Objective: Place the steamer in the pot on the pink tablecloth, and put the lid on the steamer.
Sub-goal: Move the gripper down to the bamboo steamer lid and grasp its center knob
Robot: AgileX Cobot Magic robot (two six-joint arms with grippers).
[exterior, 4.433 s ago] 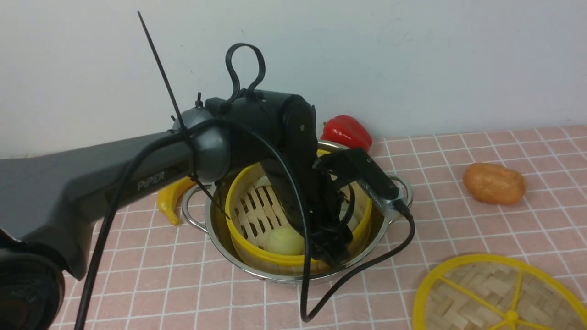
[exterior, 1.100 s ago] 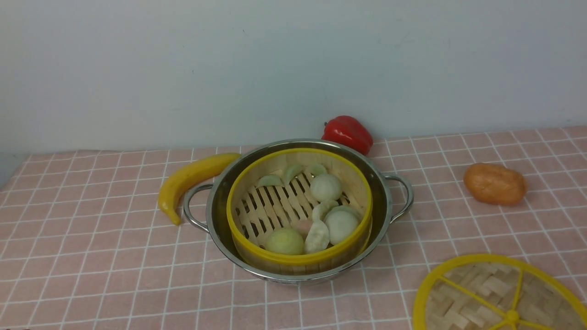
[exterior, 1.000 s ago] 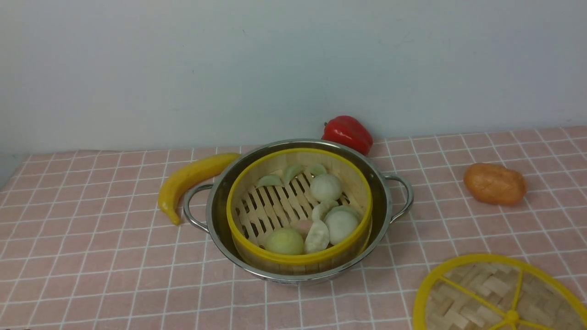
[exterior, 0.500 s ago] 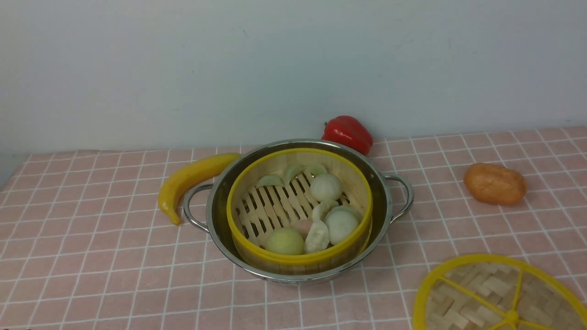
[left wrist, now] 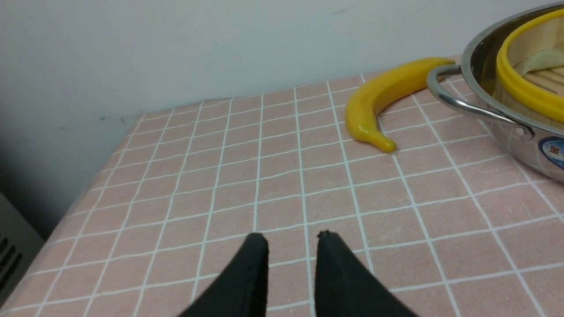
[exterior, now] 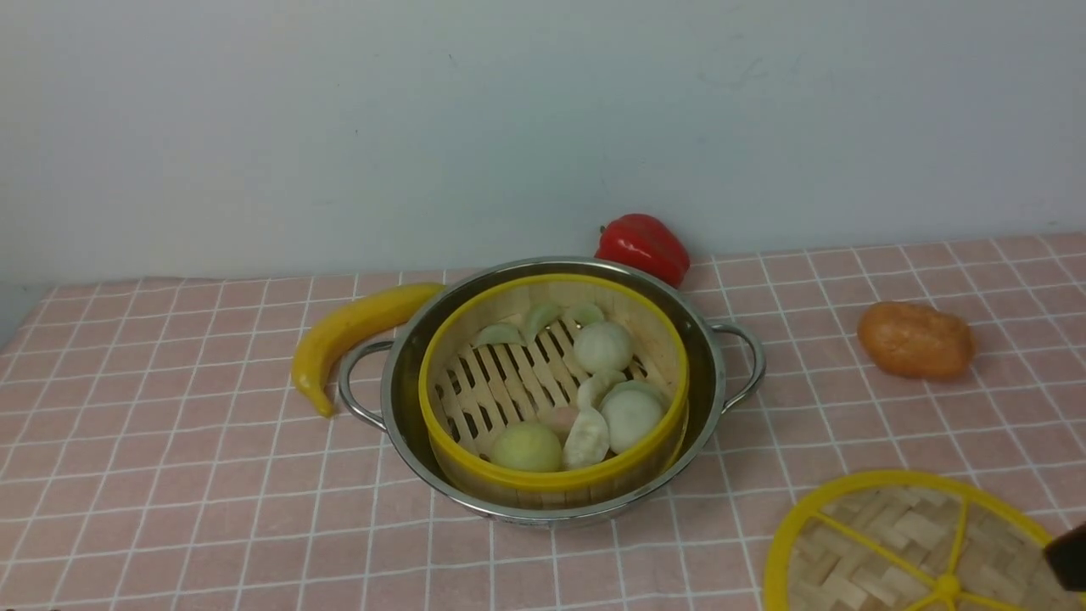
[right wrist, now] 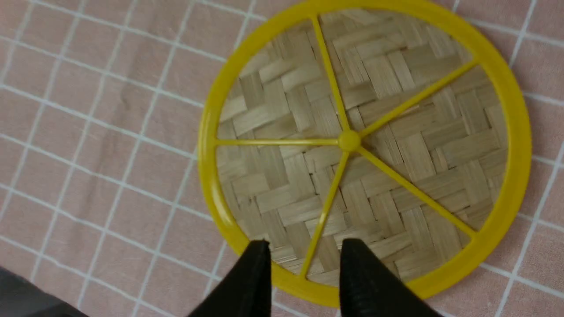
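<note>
The steamer (exterior: 509,383), holding pale dumplings and buns, sits inside the steel pot (exterior: 405,399) on the pink tablecloth (exterior: 170,475). The lid (exterior: 891,543) lies flat on the cloth at the front right, apart from the pot. In the right wrist view my right gripper (right wrist: 306,243) hangs open over the near rim of the lid (right wrist: 361,145), holding nothing. A dark piece of the right arm (exterior: 1071,556) shows at the front view's right edge. My left gripper (left wrist: 291,237) is open and empty over bare cloth, left of the pot (left wrist: 506,114).
A yellow banana (exterior: 348,331) lies against the pot's left handle. A red pepper (exterior: 642,246) stands behind the pot by the wall. An orange potato-like lump (exterior: 915,339) rests at the right. The cloth's left edge (left wrist: 88,185) drops off near the left gripper.
The left arm, down in the steamer some seconds ago, has pulled out of the front view. A dark piece of the right arm has just come in over the lid at the right edge.
</note>
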